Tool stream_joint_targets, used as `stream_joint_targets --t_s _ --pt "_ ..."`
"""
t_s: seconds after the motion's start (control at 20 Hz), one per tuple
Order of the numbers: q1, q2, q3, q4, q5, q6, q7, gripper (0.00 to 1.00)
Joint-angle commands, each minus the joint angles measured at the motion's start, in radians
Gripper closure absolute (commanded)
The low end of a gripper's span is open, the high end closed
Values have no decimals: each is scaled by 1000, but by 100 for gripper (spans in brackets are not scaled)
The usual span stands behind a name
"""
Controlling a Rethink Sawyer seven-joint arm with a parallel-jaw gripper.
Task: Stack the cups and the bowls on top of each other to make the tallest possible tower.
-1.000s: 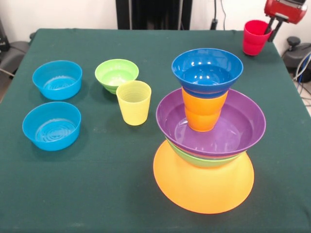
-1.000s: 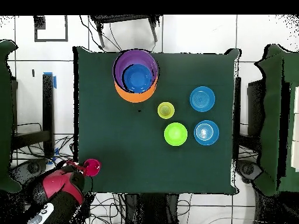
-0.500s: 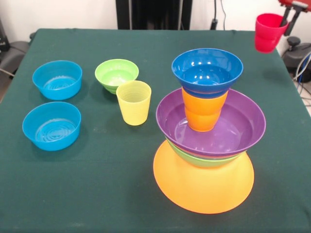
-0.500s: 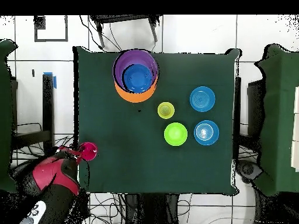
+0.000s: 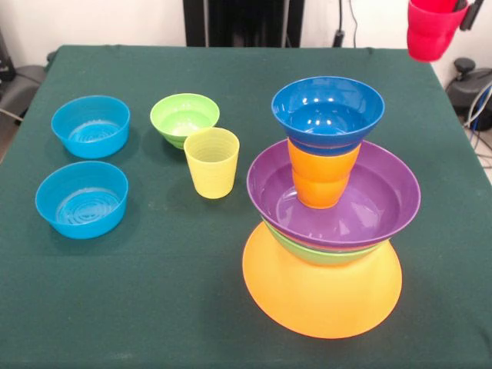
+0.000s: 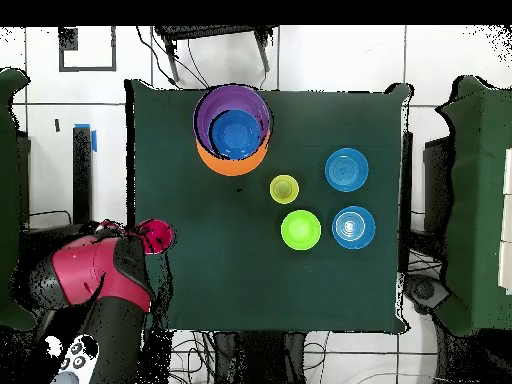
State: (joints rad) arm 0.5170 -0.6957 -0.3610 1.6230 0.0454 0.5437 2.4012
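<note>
— Tower: glossy plastic column [image 5: 327,215] on green cloth-covered table [image 5: 154,300]; wide orange cone base, green and purple bowls, ribbed orange tumbler, dark blue bowl on top. Lettering?

— None readable. Red ribbed plastic cup [image 5: 430,29] aloft at table corner, gripper [image 6: 143,233] at its rim; jaws closed on it. Translucent yellow tumbler [image 5: 211,162], small green bowl [image 5: 184,118], two light blue bowls [image 5: 86,161] apart.

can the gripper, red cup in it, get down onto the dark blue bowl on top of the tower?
Probably yes: nothing stands above the dark blue plastic bowl topping the tower. The gripper holds the red plastic cup aloft by the table's edge.
</note>
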Motion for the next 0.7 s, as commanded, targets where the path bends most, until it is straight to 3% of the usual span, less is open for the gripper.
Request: stream_joint_targets --t_s 0.05,0.35,0.7 --pt "-89 -60 154 -130 -134 176 -286 100" --pt "-161 -80 209 -185 -177 233 -320 100" --pt "-231 -36 267 -245 -238 225 -322 100"
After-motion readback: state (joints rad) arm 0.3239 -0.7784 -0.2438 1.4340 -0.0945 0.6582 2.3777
